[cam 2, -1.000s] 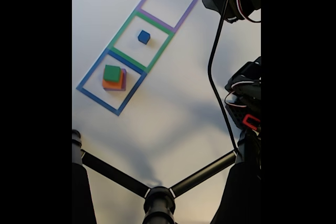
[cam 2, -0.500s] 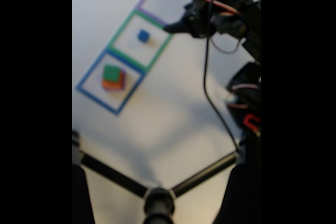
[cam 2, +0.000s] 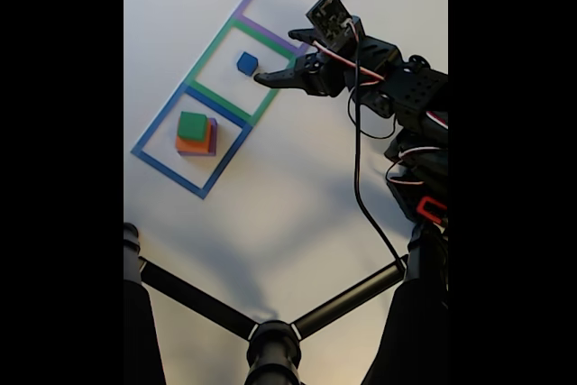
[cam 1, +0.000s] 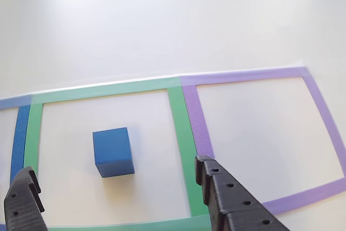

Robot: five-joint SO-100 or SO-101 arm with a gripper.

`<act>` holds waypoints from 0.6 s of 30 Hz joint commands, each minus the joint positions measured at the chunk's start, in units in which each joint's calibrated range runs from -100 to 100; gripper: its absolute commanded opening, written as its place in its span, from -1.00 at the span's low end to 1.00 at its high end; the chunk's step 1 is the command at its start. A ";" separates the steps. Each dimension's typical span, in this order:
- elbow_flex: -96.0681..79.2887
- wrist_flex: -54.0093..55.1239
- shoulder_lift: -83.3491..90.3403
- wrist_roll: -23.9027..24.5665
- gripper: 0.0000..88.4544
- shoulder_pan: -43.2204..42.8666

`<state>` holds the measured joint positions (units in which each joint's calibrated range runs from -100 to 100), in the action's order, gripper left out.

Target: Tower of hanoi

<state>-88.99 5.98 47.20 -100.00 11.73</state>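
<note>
Claw [cam 1: 116, 190] spread; small blue cube [cam 1: 113, 151], matte faces.

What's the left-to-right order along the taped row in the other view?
Blue tape strip → green square's left side → blue cube → green square's right side → purple square's left side → purple square's right side. The gripper is open, its fingertips straddling the cube.

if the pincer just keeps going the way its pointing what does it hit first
Most likely the blue cube in the green square. The open pincer frames it, with the cube nearer one finger than the other. Depth is unclear, so it might pass above it and meet the table.
</note>
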 commanded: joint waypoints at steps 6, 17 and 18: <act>1.26 30.89 -26.53 0.00 -0.21 -3.15; 9.17 50.39 -51.37 0.00 -0.18 -6.28; 9.98 51.04 -52.97 0.00 -0.18 -6.28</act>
<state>-82.37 52.47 -1.98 -100.00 6.34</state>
